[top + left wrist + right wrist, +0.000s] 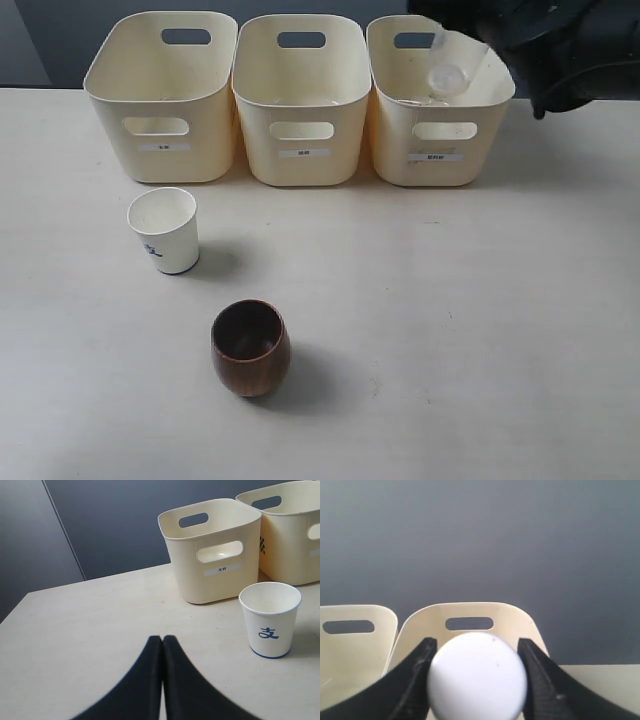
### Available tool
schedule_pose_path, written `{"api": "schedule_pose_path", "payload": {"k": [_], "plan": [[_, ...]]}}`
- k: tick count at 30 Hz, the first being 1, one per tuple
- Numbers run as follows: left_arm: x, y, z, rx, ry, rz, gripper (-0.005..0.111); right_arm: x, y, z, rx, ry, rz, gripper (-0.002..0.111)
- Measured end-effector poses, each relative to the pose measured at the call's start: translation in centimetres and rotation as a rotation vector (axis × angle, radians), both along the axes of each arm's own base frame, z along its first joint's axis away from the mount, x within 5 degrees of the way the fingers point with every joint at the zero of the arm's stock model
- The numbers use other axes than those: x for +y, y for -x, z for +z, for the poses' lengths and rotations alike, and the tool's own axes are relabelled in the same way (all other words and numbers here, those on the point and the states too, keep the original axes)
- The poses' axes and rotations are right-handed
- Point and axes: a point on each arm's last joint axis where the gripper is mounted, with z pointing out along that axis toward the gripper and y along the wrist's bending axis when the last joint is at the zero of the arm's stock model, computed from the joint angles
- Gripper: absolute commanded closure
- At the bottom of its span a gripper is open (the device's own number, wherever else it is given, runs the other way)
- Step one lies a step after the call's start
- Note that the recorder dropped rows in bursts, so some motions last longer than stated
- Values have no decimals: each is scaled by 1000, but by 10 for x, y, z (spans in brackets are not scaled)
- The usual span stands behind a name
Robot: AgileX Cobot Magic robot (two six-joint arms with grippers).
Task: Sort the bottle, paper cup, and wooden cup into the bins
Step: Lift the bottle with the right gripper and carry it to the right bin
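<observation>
The bins (162,100) stand three in a row along the far edge of a pale, cream-coloured table (450,330), touching or almost touching side by side, each with an oval handle cut-out and a small white label on its front. Behind them the room is just a flat dark grey-blue wall, with a seam running up it in the left wrist view.

On the left, the paper cup (164,230) sits upright on the bare tabletop in front of the left bin, well clear of it, its blue mark facing the near side. The left gripper (162,642) is well above the table, its two black fingers pressed together with nothing between them.

Nearer the middle and closer to the front edge, the wooden cup (250,348) stands upright, mouth up, casting a soft shadow to its right. It is apart from the paper cup and from every bin.

The middle bin (300,105) has nothing showing inside it from here.

On the right, the bottle (448,80) is over the opening of the right bin (440,110), tilted, its clear body hard to make out against the cream wall. The right gripper (476,652) has its black fingers clamped on either side of the bottle's white cap, with the arm reaching in as a dark bulk from the top right corner of the exterior view
</observation>
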Motion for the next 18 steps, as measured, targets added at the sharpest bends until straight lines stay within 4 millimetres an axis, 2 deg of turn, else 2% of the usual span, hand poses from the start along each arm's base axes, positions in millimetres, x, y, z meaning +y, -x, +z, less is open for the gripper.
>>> {"api": "schedule_pose_path", "payload": {"k": [4, 7, 9, 11, 18], "plan": [[0, 0, 0, 0, 0, 0, 107, 12, -16, -18, 49, 10, 54, 88], [0, 0, 0, 0, 0, 0, 107, 19, -26, -28, 74, 7, 78, 64], [0, 0, 0, 0, 0, 0, 107, 21, -29, -32, 84, 4, 86, 53], [0, 0, 0, 0, 0, 0, 107, 22, -30, -32, 87, -1, 87, 50], [0, 0, 0, 0, 0, 0, 107, 21, -30, -32, 100, -45, 63, 50]]}}
